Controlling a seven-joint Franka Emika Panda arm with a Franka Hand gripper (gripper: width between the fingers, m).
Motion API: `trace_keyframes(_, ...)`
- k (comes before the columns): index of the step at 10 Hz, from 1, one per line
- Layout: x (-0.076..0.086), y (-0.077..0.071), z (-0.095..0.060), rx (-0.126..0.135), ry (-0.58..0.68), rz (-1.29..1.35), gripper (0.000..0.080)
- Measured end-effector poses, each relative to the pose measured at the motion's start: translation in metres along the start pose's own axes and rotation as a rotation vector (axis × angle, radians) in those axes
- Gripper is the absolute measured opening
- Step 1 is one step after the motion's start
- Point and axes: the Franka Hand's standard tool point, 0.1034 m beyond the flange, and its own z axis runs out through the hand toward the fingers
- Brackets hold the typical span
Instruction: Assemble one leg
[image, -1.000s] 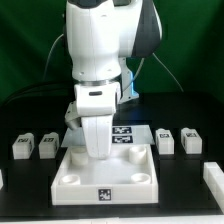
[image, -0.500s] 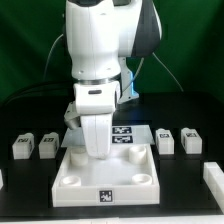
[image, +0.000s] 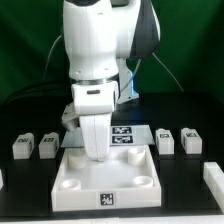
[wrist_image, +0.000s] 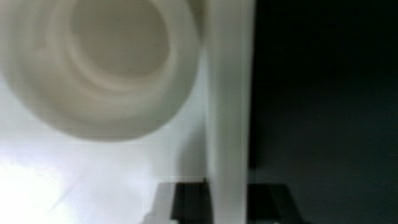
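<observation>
Several legs, small white tagged blocks, lie on the black table: two at the exterior view's left (image: 22, 146) (image: 47, 146) and two at its right (image: 167, 141) (image: 191, 141). The large white square tray (image: 140, 168) with round corner sockets lies in front of the arm. My gripper (image: 95, 152) is lowered onto the tray's far wall. In the wrist view my gripper (wrist_image: 228, 200) has one dark finger on each side of the tray's thin white wall (wrist_image: 226, 110), next to a round socket (wrist_image: 107, 70). It appears shut on that wall. No leg is held.
The marker board (image: 128, 135) lies behind the tray, partly hidden by the arm. Another white part (image: 213, 178) sits at the exterior view's right edge. Cables hang behind the arm.
The arm has shifted slightly toward the exterior view's left, and the tray has turned and slid a little with it. The legs have not moved.
</observation>
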Motion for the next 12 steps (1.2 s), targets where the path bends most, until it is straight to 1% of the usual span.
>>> trace_keyframes(1,0.008,0.006,0.0,-0.005,0.005,0.011,0.0064)
trace_keyframes(2,0.023,0.014,0.0,-0.005,0.011,0.037,0.0064)
trace_keyframes(5,0.054,0.038,-0.001,-0.027,0.028,0.048,0.0064)
trace_keyframes(7,0.073,0.045,0.001,-0.031,0.041,0.061,0.0064)
trace_keyframes(8,0.08,0.05,0.002,-0.04,0.048,0.054,0.0064)
trace_keyframes(9,0.086,0.055,0.002,-0.049,0.056,0.045,0.0064)
trace_keyframes(12,0.086,0.056,0.002,-0.052,0.064,0.027,0.0064)
